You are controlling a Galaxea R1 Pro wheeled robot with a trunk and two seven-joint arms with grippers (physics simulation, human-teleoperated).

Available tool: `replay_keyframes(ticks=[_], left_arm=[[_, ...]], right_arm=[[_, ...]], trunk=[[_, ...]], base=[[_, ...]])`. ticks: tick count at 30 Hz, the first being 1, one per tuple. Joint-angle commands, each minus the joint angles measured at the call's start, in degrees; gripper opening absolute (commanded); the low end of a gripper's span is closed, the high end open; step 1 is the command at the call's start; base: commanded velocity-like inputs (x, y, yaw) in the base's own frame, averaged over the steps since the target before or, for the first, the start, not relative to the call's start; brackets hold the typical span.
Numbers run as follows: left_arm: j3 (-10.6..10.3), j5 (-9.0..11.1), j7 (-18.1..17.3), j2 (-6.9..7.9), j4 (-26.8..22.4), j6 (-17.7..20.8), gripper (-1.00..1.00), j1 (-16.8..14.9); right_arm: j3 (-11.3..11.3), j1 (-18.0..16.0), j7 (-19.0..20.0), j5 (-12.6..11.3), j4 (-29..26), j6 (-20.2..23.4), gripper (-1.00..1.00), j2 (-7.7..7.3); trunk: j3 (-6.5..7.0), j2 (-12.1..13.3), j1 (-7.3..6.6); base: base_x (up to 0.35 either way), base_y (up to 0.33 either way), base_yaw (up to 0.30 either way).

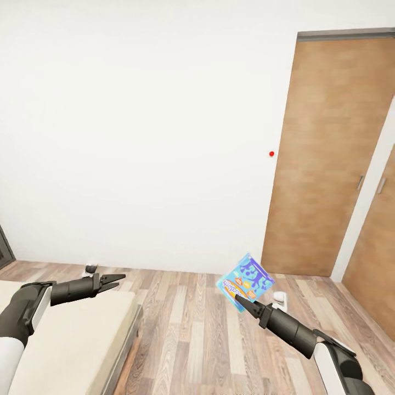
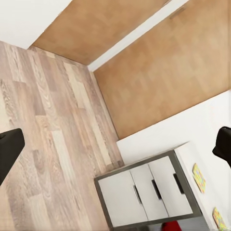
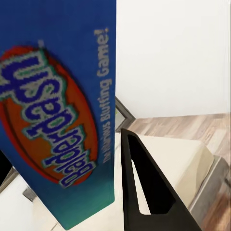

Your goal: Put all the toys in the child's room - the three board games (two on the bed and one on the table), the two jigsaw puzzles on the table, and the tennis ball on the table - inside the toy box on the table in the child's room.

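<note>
My right gripper (image 1: 239, 297) is shut on a blue board game box (image 1: 246, 281), held tilted in the air over the wooden floor. Up close, the right wrist view shows the box's blue face (image 3: 62, 110) with an orange oval logo, and one black finger (image 3: 144, 192) lying against its edge. My left gripper (image 1: 117, 281) hovers open and empty above the bed's far edge; its fingers (image 2: 9, 150) sit wide apart in the left wrist view. Two small colourful flat items (image 2: 198, 177) lie on a white top beyond a grey-framed drawer cabinet (image 2: 144, 190).
A cream bed (image 1: 71, 340) fills the lower left. Wooden doors (image 1: 329, 153) stand at the right, with a bare white wall ahead. The small objects by the grippers are my own wrist cameras. Open wooden floor (image 1: 192, 340) lies between bed and doors.
</note>
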Motion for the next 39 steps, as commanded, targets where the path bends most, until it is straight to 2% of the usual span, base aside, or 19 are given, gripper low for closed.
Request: replay_keyframes(ticks=[1,39], left_arm=[[0.0,0.1,-0.1,0.02,0.0,0.6,1.0,0.0],[0.0,0.1,0.0,0.02,0.0,0.6,1.0,0.0]], right_arm=[[0.0,0.0,0.1,-0.4,0.0,0.4,-1.0,0.0],[-0.1,-0.1,0.1,-0.4,0.1,0.5,-1.0,-0.15]], trunk=[[-0.02,0.0,0.02],[-0.03,0.0,0.02]], base=[[-0.001,0.0,-0.283],[0.0,0.0,-0.287]])
